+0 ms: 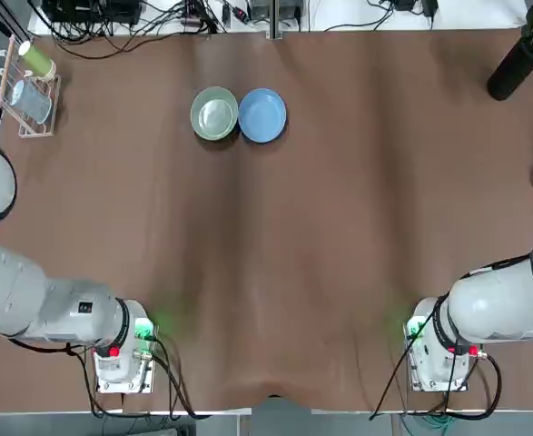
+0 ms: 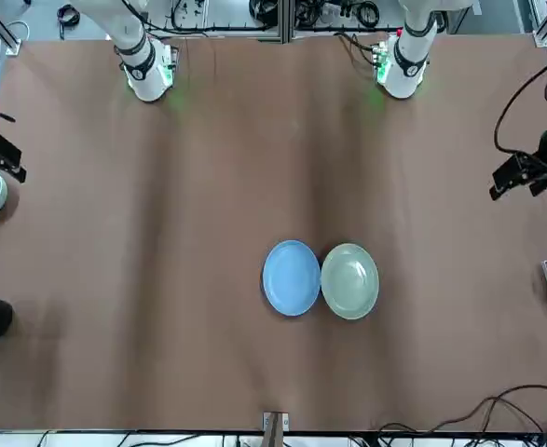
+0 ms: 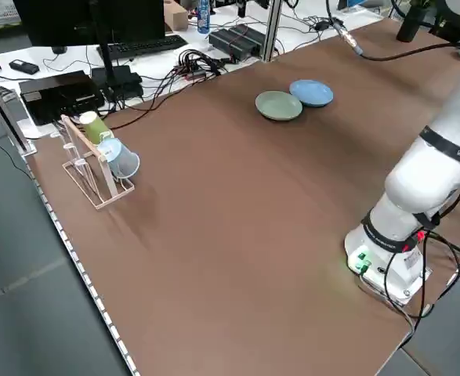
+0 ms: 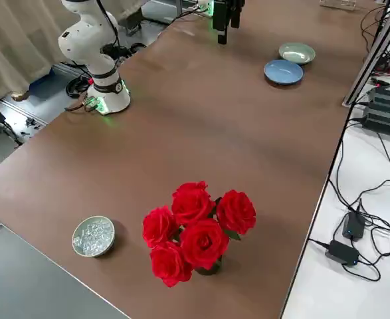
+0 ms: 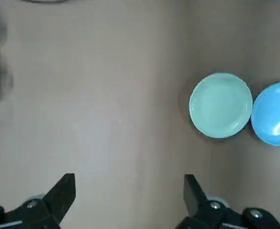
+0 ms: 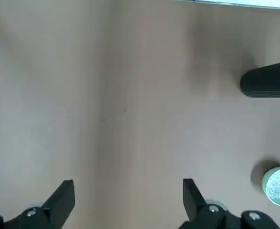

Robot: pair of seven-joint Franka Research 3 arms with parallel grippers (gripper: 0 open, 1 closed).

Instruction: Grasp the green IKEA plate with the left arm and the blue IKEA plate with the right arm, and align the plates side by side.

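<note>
Robotics lab, with robot arms and electronics surrounding a work table

Two white jointed robot arms (image 1: 48, 300) (image 1: 502, 309) are standing at a broad brown table (image 3: 237, 258); loose black cables (image 4: 381, 232) are trailing across a white bench (image 4: 354, 286), where a black monitor (image 3: 96, 31) and a black keyboard (image 3: 139, 47) are sitting.

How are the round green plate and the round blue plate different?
The round pale green plate is soft green, while the round light-blue plate is blue. Seen from above, the green plate sits on the left and the blue plate on the right. Both are round, look about the same size, and lie side by side on the brown table.
</note>
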